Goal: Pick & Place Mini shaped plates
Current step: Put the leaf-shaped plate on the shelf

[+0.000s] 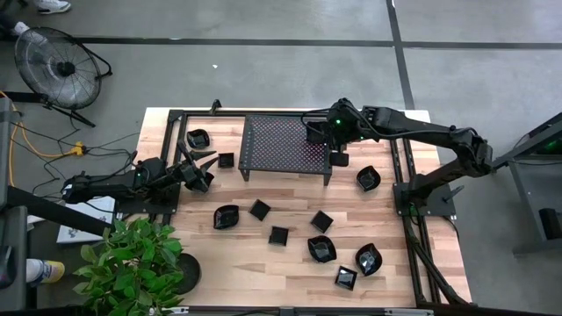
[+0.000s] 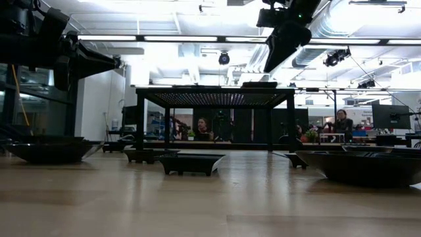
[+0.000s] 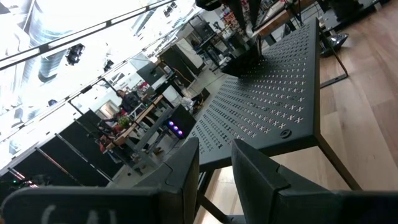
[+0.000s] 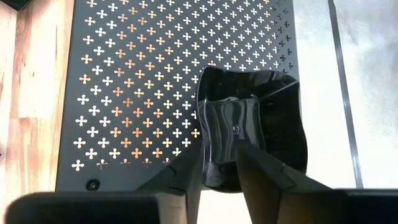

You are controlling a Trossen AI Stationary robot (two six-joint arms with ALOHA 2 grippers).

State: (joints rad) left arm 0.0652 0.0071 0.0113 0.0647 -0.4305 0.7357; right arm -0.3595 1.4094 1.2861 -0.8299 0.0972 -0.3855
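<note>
A square glossy mini plate (image 4: 261, 93) sits on the far right corner of the black perforated rack (image 1: 281, 145), close to its edge. My right gripper (image 4: 221, 152) slants down over it, open, both fingertips above the plate and clear of its side wall. Several more mini plates lie on the wooden table, among them a round one (image 1: 226, 216), a square one (image 1: 278, 235) and one by the rack's right leg (image 1: 339, 159). My left gripper (image 1: 200, 171) waits level at the table's left, open and pointing at the rack (image 3: 273, 106), with nothing between its fingers. My right gripper's fingers (image 4: 186, 168) are above the plate, coming from above at a slant. A gap shows between them, and neither finger touches the wall. The plate rests flat on the rack.
A potted plant (image 1: 132, 263) overhangs the table's near left corner. Black frame rails run along the left and right edges (image 1: 408, 202). The rack's left part (image 4: 124, 74) is bare. More plates cluster at the near right (image 1: 346, 278).
</note>
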